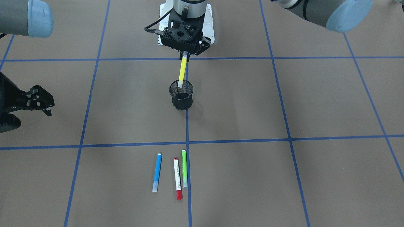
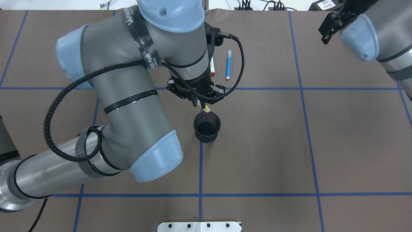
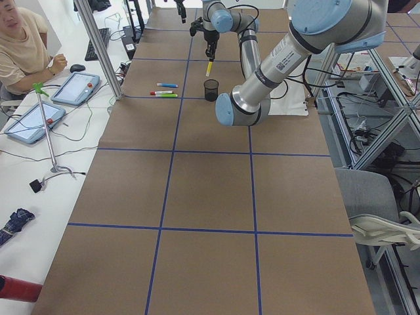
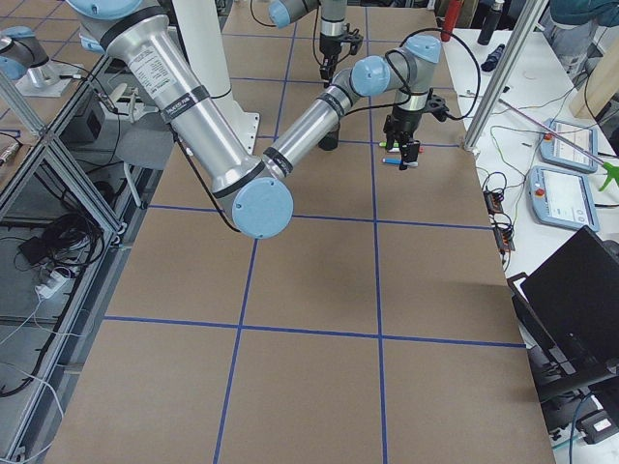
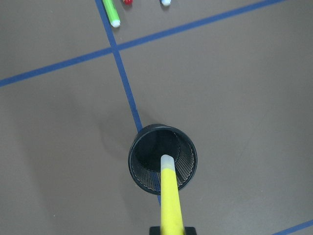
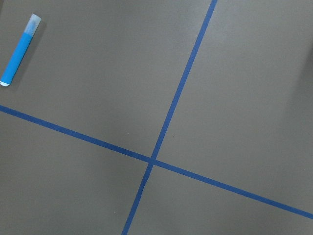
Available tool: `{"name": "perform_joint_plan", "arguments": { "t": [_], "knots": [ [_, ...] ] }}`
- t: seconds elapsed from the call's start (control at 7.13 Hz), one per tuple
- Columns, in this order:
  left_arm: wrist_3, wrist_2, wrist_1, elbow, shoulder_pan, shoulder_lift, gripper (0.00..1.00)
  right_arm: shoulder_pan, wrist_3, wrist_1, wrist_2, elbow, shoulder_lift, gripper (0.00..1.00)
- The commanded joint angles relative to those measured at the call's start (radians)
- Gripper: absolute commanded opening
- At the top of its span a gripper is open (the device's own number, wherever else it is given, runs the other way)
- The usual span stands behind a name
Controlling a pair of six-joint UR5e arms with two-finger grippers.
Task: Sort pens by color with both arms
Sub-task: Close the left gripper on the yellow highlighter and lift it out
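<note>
The left pincer (image 1: 186, 57) hangs at the top centre of the front view, closed on the upper end of the yellow pen (image 1: 182, 72). The pen points down, slightly tilted, towards the black mesh cup (image 1: 181, 101), which stands upright on the brown desk (image 1: 284, 101) at the middle of the frame, on a blue tape line (image 1: 187, 126). In the left wrist view the pen's pale lower tip (image 5: 167, 159) sits over the cup's open mouth. From the side view at the robot's left, the tip is just above the rim and no longer inside.

The other three pens lie flat in the lower centre of the front view, roughly parallel and pointing up and down the frame. The blue pen (image 1: 157, 172) is on the left and a little apart. The white pen with red caps (image 1: 177, 178) is in the middle, with the green pen (image 1: 184, 168) just beside it on the right, close to the tape line. All three are well apart from the cup.

The right pincer (image 1: 47, 105) is at the left edge of the front view, above the desk. Its two fingers are spread and it has hold of nothing. Its wrist camera looks down on the blue pen (image 6: 19, 51) in the upper left of that frame.
</note>
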Motion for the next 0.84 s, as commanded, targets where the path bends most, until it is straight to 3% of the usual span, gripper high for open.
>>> {"name": "perform_joint_plan", "arguments": {
  "t": [0.0,0.28,0.7],
  "knots": [
    [-0.111,0.113,-0.074,-0.019,-0.036,0.014,0.0,0.0,-0.001,0.0,0.001,0.0,0.001,1.0],
    [-0.171,0.184,-0.239,0.025,-0.052,0.08,0.0,0.0,0.004,0.0,0.001,0.0,0.001,1.0],
    [-0.298,0.378,-0.586,0.258,-0.048,0.079,0.0,0.0,0.014,0.002,0.001,-0.003,-0.001,1.0]
  ]
}}
